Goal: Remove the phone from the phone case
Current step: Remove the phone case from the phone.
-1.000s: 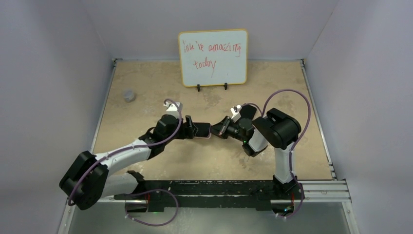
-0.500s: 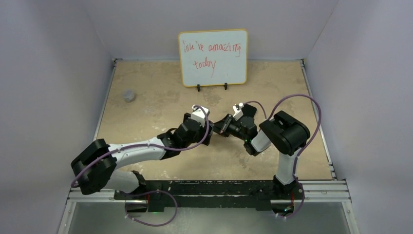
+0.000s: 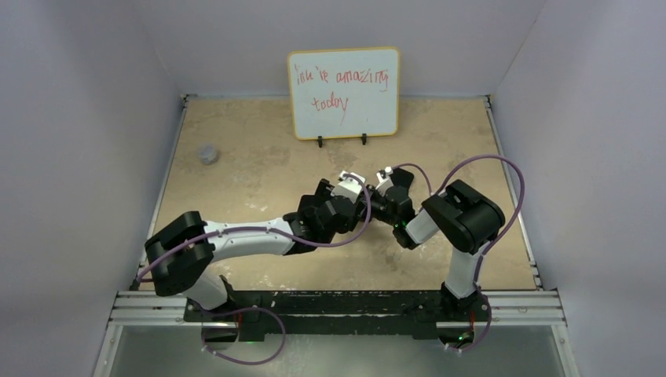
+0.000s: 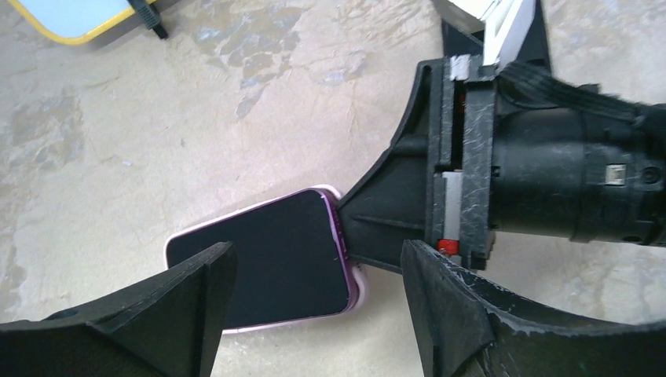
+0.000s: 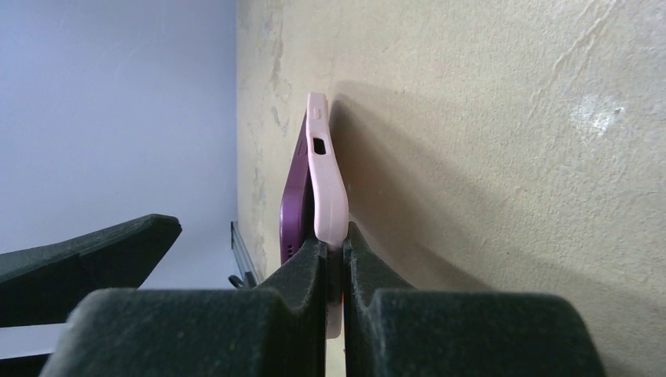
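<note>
Right pincer (image 5: 336, 253) at one phone case (image 5: 330, 192) end; open table (image 5: 510, 157) beyond the other.

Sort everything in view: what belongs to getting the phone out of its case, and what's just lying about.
Job: purple phone with a black screen; pale pink rubbery phone case around it; right gripper, pinching the case's edge; left gripper, open over the phone.
Lying about: yellow-rimmed whiteboard with red writing; small grey round object, far left.

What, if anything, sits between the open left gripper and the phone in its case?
Nothing visible. The phone lies with its dark screen bare, below the gap between the open fingers of the left gripper. The right gripper is shut on the edge of the pink case at one end, close beside that gap, so it may crowd the approach.
</note>
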You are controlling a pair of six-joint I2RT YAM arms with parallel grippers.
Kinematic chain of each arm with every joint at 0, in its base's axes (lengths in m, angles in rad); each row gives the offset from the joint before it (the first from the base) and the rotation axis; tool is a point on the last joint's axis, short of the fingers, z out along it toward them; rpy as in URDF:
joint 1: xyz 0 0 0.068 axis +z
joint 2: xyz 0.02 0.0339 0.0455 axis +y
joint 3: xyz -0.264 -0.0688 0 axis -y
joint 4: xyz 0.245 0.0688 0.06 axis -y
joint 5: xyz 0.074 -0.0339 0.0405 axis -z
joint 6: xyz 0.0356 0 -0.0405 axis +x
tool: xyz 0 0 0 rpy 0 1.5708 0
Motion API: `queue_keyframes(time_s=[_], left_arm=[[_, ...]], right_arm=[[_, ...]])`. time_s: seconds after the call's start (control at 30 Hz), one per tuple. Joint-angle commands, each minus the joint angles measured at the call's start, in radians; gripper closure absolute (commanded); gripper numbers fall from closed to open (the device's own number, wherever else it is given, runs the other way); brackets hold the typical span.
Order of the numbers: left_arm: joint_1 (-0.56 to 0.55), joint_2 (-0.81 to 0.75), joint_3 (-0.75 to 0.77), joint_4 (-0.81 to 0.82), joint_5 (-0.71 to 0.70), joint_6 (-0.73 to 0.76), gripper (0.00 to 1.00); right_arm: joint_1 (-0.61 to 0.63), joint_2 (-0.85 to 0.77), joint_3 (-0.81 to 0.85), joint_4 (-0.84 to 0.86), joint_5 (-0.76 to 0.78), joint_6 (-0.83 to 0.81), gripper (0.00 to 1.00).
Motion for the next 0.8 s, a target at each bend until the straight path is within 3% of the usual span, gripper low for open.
queue_keyframes(time_s=[0.0,0.3,0.77], left_arm=[[-0.004,0.026,0.039,-0.043,-0.076,-0.024,0.23],[-0.004,-0.049,-0.034,-0.07,-0.038,-0.068,0.25],[-0.003,0.006,-0.001,-0.091,-0.035,-0.044,0.24]], right_arm=[[-0.002,-0.045,0.031,0.005,0.026,-0.016,1.0],[0.006,-0.047,0.039,0.025,0.012,-0.009,1.0],[0.023,-0.089,0.034,0.085,-0.001,0.031,1.0]])
